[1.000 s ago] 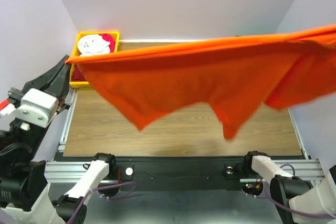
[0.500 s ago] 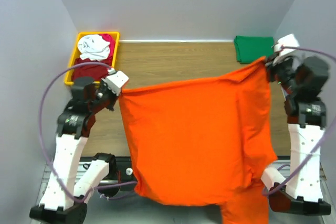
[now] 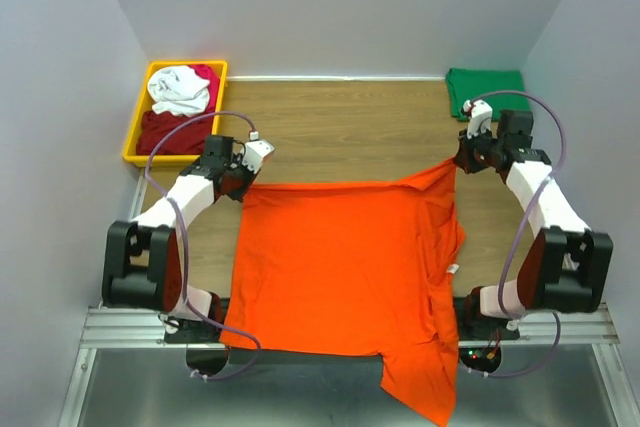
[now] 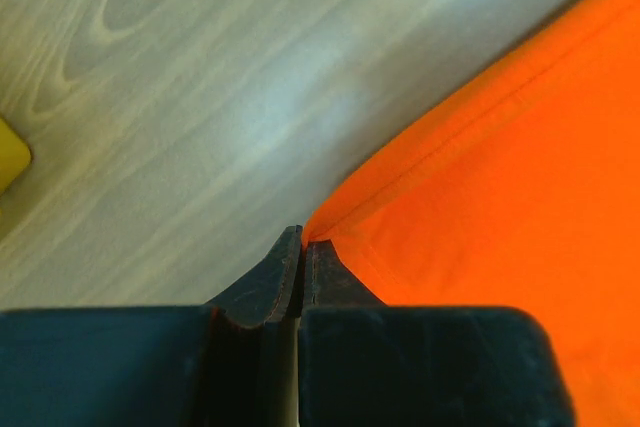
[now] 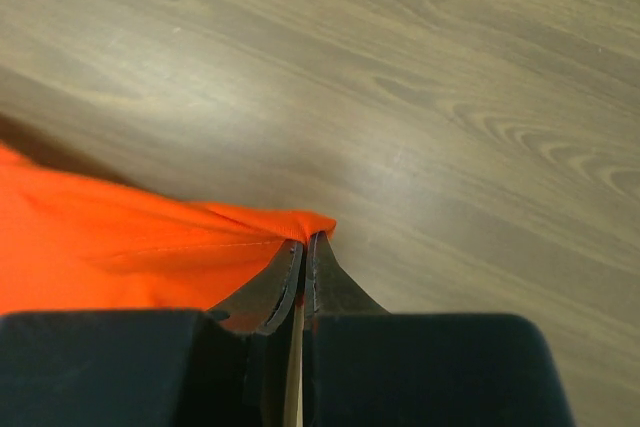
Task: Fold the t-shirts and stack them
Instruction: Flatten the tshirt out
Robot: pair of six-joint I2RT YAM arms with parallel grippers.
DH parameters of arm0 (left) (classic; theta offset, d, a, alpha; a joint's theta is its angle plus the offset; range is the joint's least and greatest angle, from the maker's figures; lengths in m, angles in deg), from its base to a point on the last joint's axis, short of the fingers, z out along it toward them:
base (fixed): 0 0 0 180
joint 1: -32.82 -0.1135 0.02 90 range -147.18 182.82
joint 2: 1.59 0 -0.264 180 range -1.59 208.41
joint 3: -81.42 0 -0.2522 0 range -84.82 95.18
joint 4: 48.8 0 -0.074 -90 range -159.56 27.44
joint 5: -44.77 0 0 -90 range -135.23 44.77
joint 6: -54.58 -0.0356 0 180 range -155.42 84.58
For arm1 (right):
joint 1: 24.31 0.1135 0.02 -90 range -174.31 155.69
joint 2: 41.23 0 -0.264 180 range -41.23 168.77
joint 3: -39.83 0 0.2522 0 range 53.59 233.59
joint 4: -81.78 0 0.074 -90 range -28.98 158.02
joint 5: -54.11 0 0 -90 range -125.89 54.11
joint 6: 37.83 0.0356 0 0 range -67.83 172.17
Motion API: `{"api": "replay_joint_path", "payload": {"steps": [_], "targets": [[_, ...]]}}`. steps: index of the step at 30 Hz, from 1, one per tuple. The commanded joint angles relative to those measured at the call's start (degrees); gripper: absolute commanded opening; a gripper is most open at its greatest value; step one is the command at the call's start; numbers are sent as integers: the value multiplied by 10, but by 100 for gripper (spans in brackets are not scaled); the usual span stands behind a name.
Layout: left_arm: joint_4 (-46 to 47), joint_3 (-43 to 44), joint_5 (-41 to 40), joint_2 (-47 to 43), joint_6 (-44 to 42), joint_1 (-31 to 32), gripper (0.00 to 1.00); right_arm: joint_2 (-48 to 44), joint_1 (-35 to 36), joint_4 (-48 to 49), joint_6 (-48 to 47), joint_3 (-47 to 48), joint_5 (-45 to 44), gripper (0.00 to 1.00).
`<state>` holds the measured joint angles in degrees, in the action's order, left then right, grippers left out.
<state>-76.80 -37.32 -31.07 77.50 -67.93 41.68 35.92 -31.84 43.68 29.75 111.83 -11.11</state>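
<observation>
The bright orange t-shirt (image 3: 350, 267) is held spread over the wooden table (image 3: 340, 127), its near part hanging over the front edge. My left gripper (image 3: 243, 179) is shut on its far left corner, seen in the left wrist view (image 4: 302, 242) with the orange cloth (image 4: 500, 197) to the right. My right gripper (image 3: 458, 159) is shut on its far right corner, seen in the right wrist view (image 5: 305, 242) with the cloth (image 5: 120, 247) to the left. A dark green t-shirt (image 3: 485, 90) lies folded at the far right corner.
A yellow plastic bin (image 3: 140, 107) at the far left holds a white shirt (image 3: 180, 89) and dark red cloth (image 3: 165, 132). Grey walls close in the table on three sides. The metal rail (image 3: 130, 322) runs along the front edge.
Both arms have come down from holding the orange shirt up in the air and are still lowering it over the table, corners still gripped.
</observation>
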Motion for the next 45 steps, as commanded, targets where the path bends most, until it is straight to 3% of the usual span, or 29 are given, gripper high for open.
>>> {"api": "replay_joint_path", "payload": {"steps": [1, 14, 23, 31, 40, 45], "targets": [[70, 75, -19, 46, 3, -7, 0, 54, -5, 95, 37, 71, -20, 1], [51, 292, -49, 262, 3, -53, 0, 287, 18, 105, 92, 261, -71, 1], [33, 353, -41, 320, 18, -68, 0, 383, 52, 105, 119, 354, -113, 1], [32, 341, -28, 295, 9, -76, 0, 349, 55, 104, 147, 343, -106, 1], [21, 316, -21, 257, -17, -77, 0, 267, 55, 83, 135, 252, -90, 1], [16, 298, -26, 258, -35, -77, 0, 266, 58, 70, 126, 215, -89, 1]]}}
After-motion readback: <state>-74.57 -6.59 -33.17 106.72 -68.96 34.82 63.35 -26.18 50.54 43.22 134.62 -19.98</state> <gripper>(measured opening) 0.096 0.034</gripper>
